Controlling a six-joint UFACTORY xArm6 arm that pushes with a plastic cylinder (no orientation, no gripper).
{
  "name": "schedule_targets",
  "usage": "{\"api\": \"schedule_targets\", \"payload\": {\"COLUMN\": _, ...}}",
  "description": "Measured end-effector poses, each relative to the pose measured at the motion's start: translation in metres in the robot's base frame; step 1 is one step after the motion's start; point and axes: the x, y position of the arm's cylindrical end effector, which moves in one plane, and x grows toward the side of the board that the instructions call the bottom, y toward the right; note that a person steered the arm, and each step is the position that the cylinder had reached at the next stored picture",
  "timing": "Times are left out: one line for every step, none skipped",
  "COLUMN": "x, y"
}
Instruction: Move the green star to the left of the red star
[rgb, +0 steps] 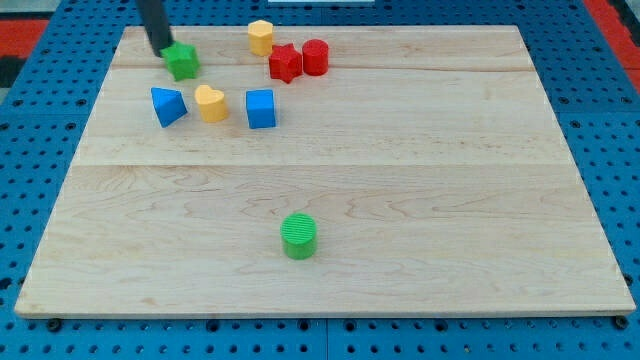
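The green star (183, 62) lies near the view's top left of the wooden board. The red star (284, 63) lies to its right, about a hand's width away, touching a red cylinder (316, 57). My tip (163, 47) is at the green star's upper left edge, touching or almost touching it. The rod rises out of the view's top.
A yellow hexagonal block (261, 37) sits above and left of the red star. Below the green star lie a blue triangular block (167, 106), a yellow heart (210, 103) and a blue cube (261, 109). A green cylinder (298, 236) stands lower centre. The board's left edge (75, 170) is near.
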Motion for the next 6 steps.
{"api": "schedule_targets", "payload": {"x": -0.002, "y": -0.005}}
{"api": "schedule_targets", "payload": {"x": 0.010, "y": -0.037}}
{"api": "schedule_targets", "payload": {"x": 0.016, "y": -0.015}}
{"api": "schedule_targets", "payload": {"x": 0.014, "y": 0.021}}
{"api": "schedule_targets", "payload": {"x": 0.008, "y": 0.061}}
{"api": "schedule_targets", "payload": {"x": 0.002, "y": 0.088}}
